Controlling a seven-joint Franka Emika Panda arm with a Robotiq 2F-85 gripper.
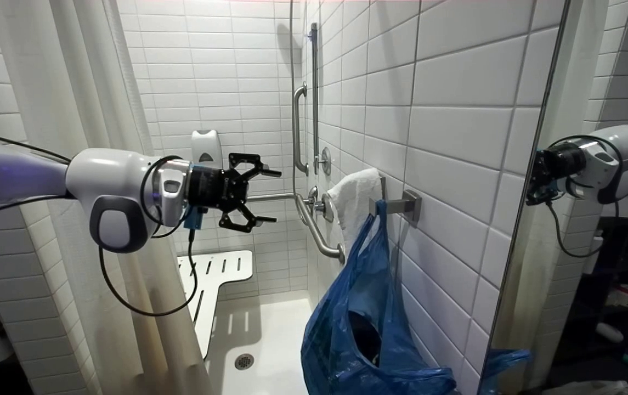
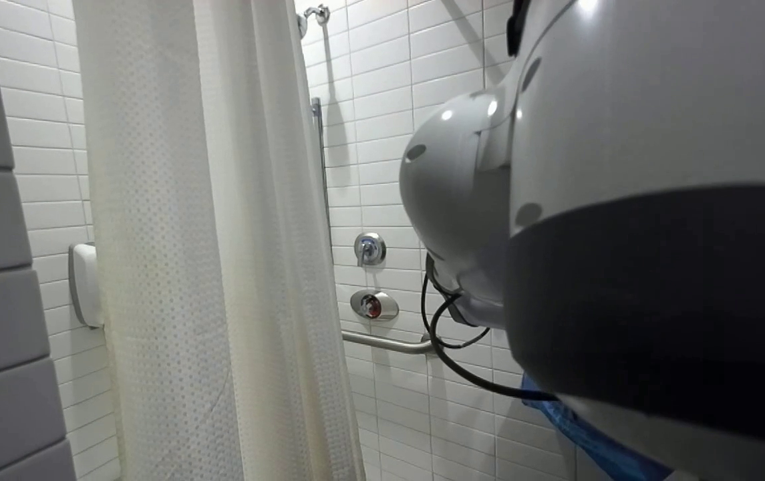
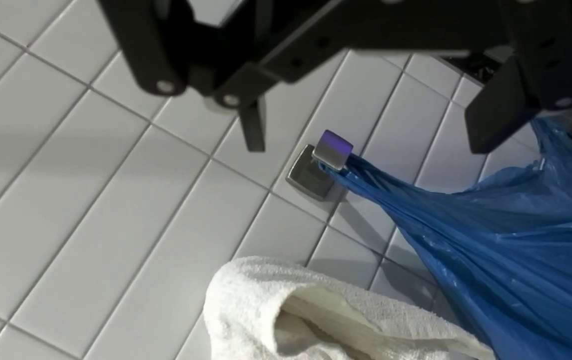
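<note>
Tiled wall in bkgd, claw spread wide, blue bag btm cut off.

You are facing a blue plastic bag, thin and shiny, which is hanging by a gathered strap from a grey metal hook on the white tiled wall. Its top is narrowing into a tight, creased strand at the hook, while its body is spreading wide and bulging below. Its mouth is gaping, and something dark is showing inside, too hidden for you to identify. Just beside the bag, deeper into the shower, a white towel is hanging along the same wall, bunched and folded over. In the wrist view, the towel's fold is curling open; whether it is touching the bag is staying unclear to you.
</note>
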